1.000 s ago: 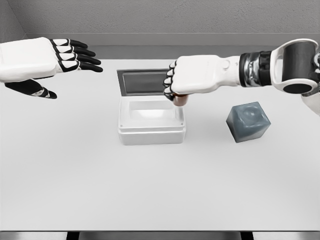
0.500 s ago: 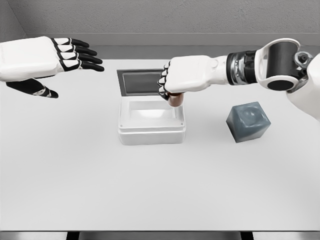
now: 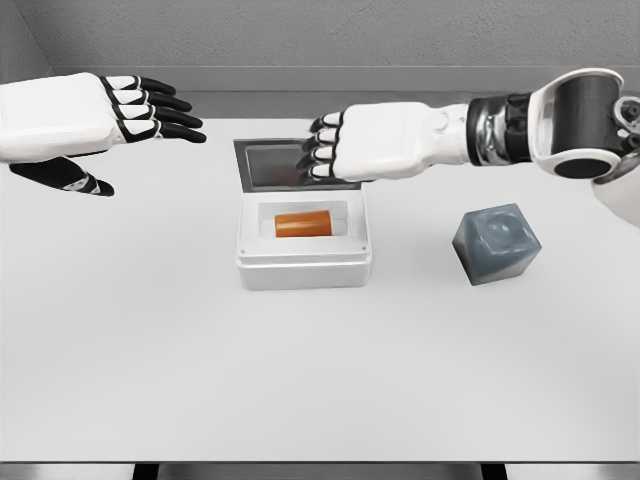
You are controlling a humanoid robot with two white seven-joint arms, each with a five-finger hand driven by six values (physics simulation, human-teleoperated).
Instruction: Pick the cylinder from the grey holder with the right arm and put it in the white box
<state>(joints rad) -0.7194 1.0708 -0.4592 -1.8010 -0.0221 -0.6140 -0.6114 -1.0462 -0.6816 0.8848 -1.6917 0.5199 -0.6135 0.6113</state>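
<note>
An orange cylinder (image 3: 302,223) lies on its side inside the white box (image 3: 303,268) at the table's middle. My right hand (image 3: 322,150) hovers just above and behind the box, fingers loosened and holding nothing. To the right stands the grey holder (image 3: 496,243), a tilted cube with a hollow in its face. High at the left, my left hand (image 3: 150,110) floats with fingers spread, away from everything.
The box's dark-lined lid (image 3: 280,163) lies open behind it, partly under my right hand. The white table (image 3: 320,380) reaches to a front edge at the bottom of the view. A grey wall rises behind it.
My right hand uncurled and let go of the cylinder, which dropped into the white box and now lies flat. The hand lifted slightly. The left arm stayed put.
</note>
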